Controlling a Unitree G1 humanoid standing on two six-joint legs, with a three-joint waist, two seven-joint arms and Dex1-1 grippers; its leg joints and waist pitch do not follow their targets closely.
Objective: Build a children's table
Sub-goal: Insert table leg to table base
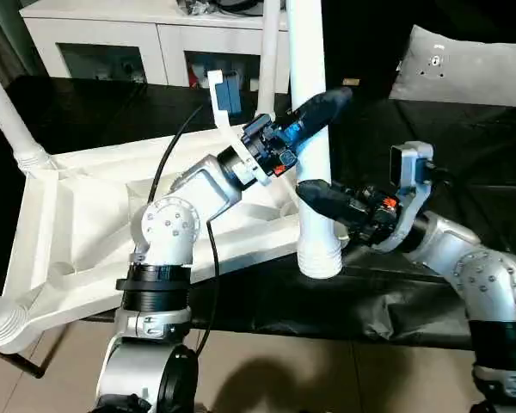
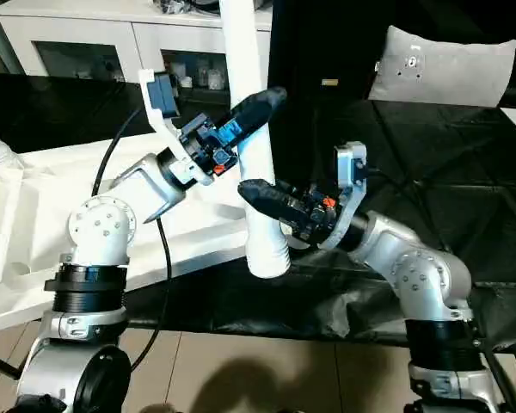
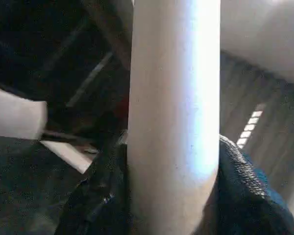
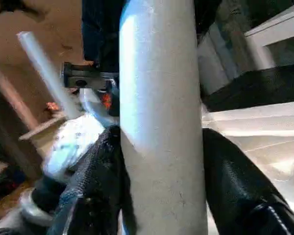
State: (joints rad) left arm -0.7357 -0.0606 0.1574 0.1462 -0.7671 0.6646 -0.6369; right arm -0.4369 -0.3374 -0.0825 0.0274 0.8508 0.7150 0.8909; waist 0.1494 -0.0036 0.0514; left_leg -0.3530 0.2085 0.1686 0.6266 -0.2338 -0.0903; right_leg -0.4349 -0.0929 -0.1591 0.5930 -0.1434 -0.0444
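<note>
Both head views look forward and down on the upright table leg (image 1: 310, 129) from above. Each wrist view faces that leg at very close range.

Smooth white plastic leg (image 1: 310, 103); black cloth (image 1: 361, 301) matt, wrinkled.

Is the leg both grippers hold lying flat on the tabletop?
No: the leg stands upright, the left gripper above the right gripper.

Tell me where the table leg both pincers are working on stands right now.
In the left eye view the leg stands upright at centre, at the near right corner of the upturned tabletop, gripped by the left pincer above and the right pincer below.
</note>
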